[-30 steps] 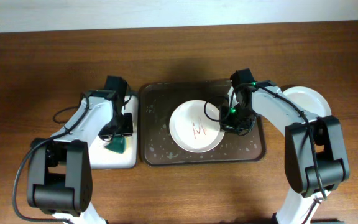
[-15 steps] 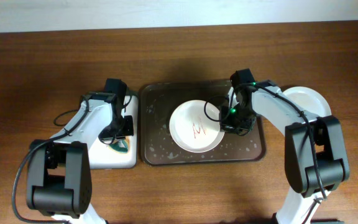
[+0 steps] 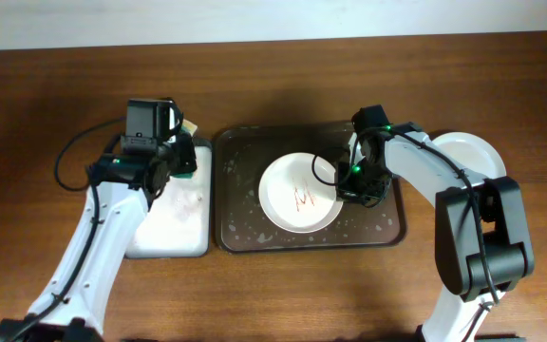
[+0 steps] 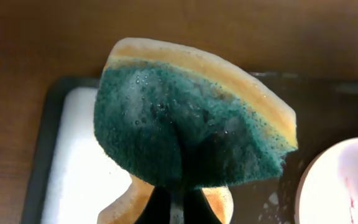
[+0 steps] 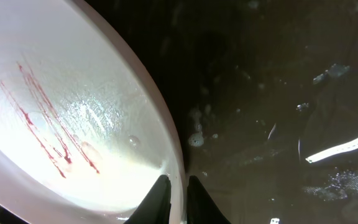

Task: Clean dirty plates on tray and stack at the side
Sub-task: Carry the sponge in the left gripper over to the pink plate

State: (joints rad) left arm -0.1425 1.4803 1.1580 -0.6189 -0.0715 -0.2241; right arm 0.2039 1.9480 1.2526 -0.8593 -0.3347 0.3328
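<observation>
A white plate (image 3: 300,193) with red scribble marks lies in the dark brown tray (image 3: 254,237). My right gripper (image 3: 349,185) is shut on the plate's right rim; in the right wrist view the fingers (image 5: 178,193) pinch the rim of the plate (image 5: 73,112) over the wet tray (image 5: 278,93). My left gripper (image 3: 180,152) is shut on a green and yellow sponge (image 4: 191,124), held above the back right corner of the small white-lined tray (image 3: 174,237). The left wrist view shows its fingers (image 4: 178,205) and the plate's edge (image 4: 347,186). A clean plate (image 3: 468,152) lies right of the tray.
The small white-lined tray (image 4: 73,168) lies directly left of the dark tray, with foam on its liner. The right arm reaches across the plate at the right side. Bare wooden table lies in front and behind.
My left arm has lifted the sponge off the small tray and carried it up and toward the back. The right gripper and plate have not moved.
</observation>
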